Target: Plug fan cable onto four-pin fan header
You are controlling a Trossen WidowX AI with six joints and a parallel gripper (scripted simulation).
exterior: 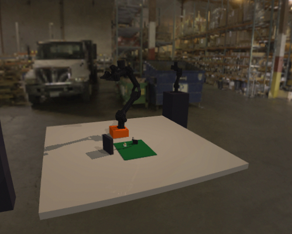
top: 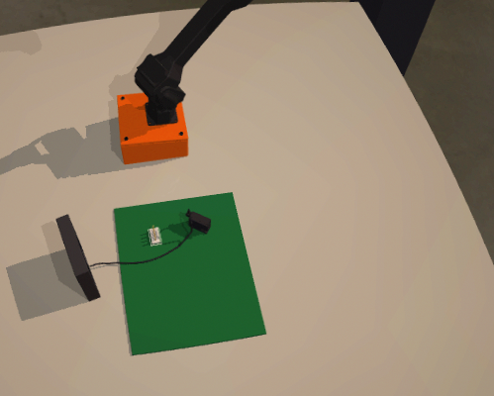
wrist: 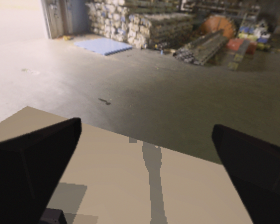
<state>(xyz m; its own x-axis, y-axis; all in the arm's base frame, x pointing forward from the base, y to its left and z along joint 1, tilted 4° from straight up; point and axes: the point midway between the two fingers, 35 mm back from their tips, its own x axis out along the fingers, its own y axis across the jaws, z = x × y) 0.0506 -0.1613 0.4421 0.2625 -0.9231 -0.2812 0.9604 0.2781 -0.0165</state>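
Observation:
The green board (top: 196, 297) (exterior: 139, 153) lies flat on the table. The small white pin header (top: 152, 237) (exterior: 124, 144) stands near its back left, its pins showing. The black cable plug (top: 199, 222) (exterior: 135, 141) is on the board's back right part, tilted, to the right of the header and apart from it. The thin black cable (top: 147, 261) curves from the plug to the upright dark fan (top: 77, 257) (exterior: 107, 144) at the board's left. My gripper (exterior: 103, 77) (wrist: 147, 127) is open and empty, high above the table, far from plug and board. It is outside the top view.
The arm's orange base (top: 153, 149) (exterior: 120, 134) stands just behind the board. The fan rises beside the board's left edge. A dark pedestal (exterior: 175, 109) with another arm stands behind the table, and a dark pillar (exterior: 0, 164) stands at the left.

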